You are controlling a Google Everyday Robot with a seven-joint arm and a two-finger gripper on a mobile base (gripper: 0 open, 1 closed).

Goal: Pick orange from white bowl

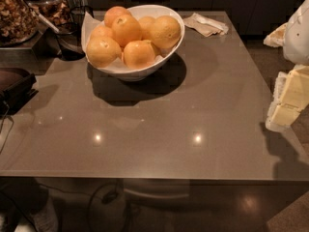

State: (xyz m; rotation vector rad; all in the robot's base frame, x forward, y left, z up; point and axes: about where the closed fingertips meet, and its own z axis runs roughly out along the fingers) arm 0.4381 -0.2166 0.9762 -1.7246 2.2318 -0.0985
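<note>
**Oranges heaped in bowl, gripper off to the right**

Camera view: a wide glossy white bowl (140, 71) with a slanted rim stands near the far left corner of the glossy grey-brown table (159, 129). It is heaped with about seven oranges. The large, pale yellow-orange, dimpled orange (165, 31) lies against the bowl's right rim, touching its neighbours. A crumpled beige paper napkin (207, 24) lies at the far edge. Dark glass jars (17, 13) stand beyond the left edge. The cream-coloured gripper (288, 98) hangs at the table's right edge, well apart from the bowl; it is spread open.
</note>
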